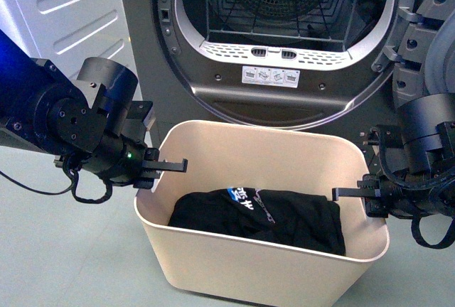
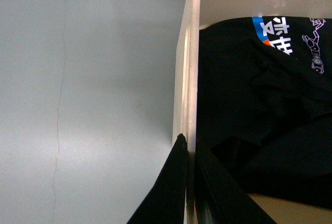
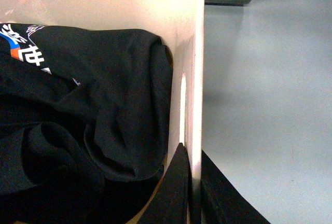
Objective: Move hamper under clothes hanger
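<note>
The hamper (image 1: 249, 268) is a beige tub on the floor in front of me, with a black printed garment (image 1: 259, 211) lying in it. My left gripper (image 1: 165, 167) is shut on the hamper's left short wall, one finger inside and one outside. In the left wrist view the left gripper (image 2: 191, 154) pinches the thin rim of the hamper (image 2: 191, 79) beside the garment (image 2: 259, 105). My right gripper (image 1: 359, 192) is shut the same way on the right short wall. The right wrist view shows that right gripper (image 3: 194, 156) clamping the hamper (image 3: 194, 53). The clothes hanger is out of view.
A dark grey dryer (image 1: 284, 87) with its round opening uncovered stands directly behind the tub, its open door (image 1: 426, 30) at the right. A white appliance (image 1: 71, 15) stands at the back left. Pale grey floor (image 2: 93, 105) lies on both outer sides of the tub.
</note>
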